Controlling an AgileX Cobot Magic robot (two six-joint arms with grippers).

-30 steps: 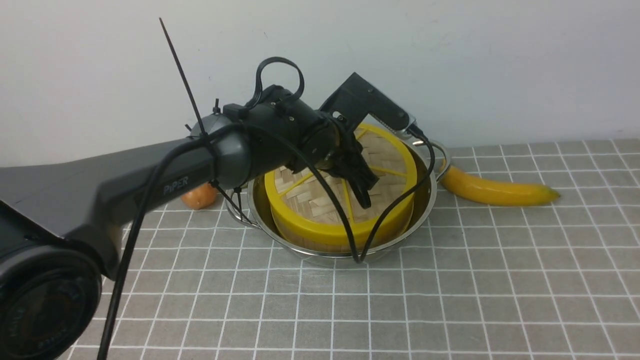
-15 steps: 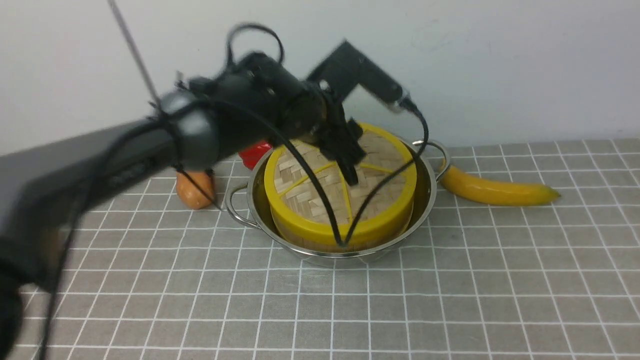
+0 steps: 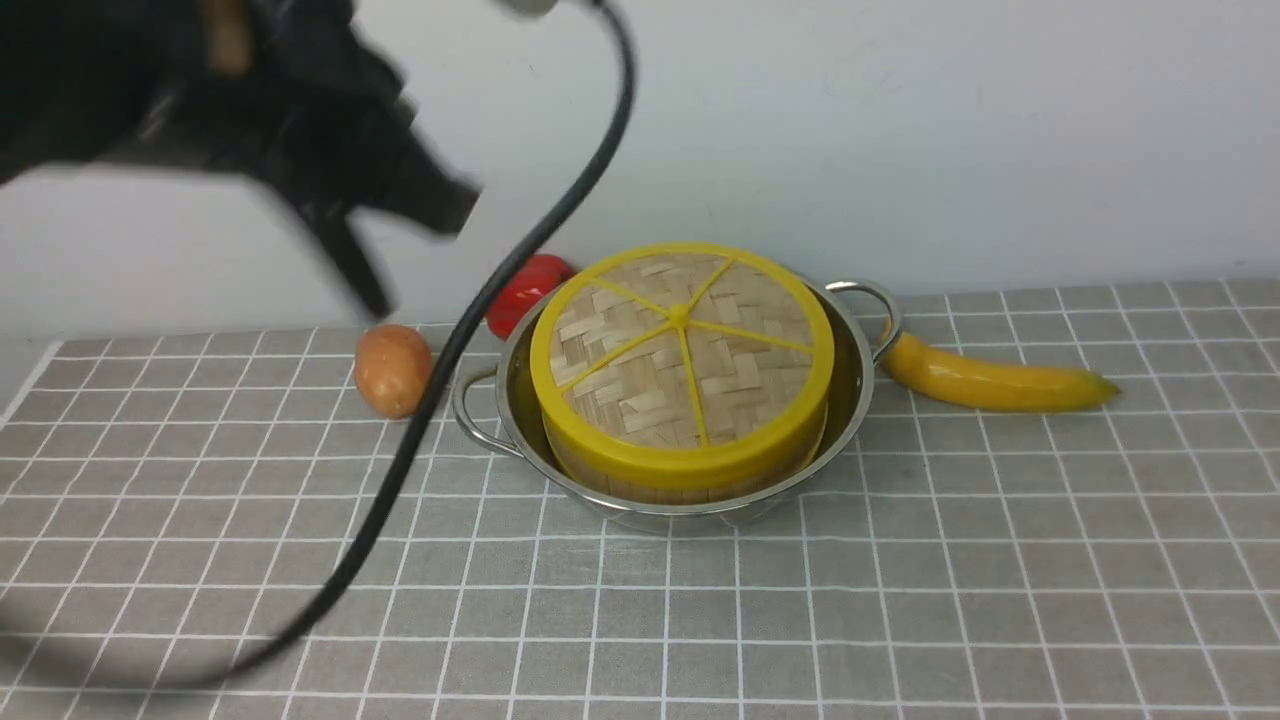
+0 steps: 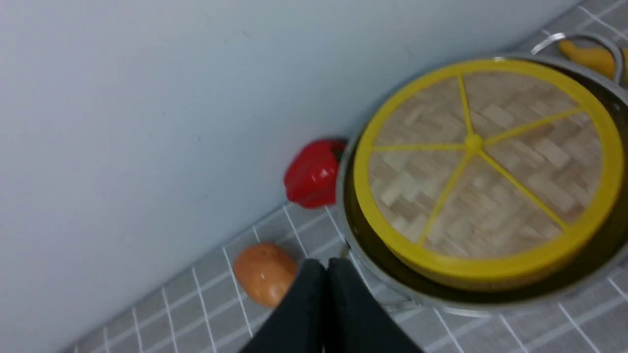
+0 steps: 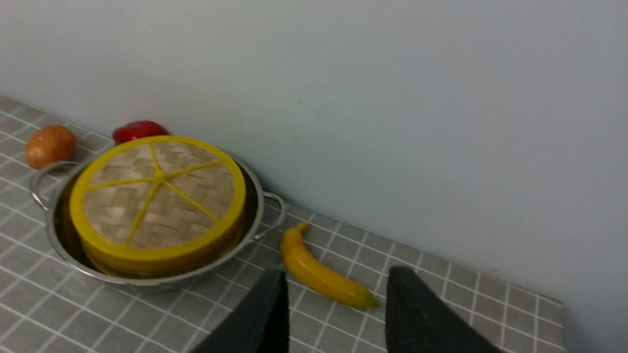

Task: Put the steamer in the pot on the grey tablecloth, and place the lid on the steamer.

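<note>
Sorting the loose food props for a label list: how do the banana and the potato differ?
The banana is long, curved and yellow; the potato is short, rounded and orange-brown. The banana lies to the right of the pot, its end by the handle; the potato sits to the pot's left, beside a red pepper. Both rest on the tablecloth near the wall.

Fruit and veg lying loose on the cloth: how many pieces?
3: a banana right of the pot, a potato to its left, a red pepper behind it by the wall. The pot may hide more.
</note>
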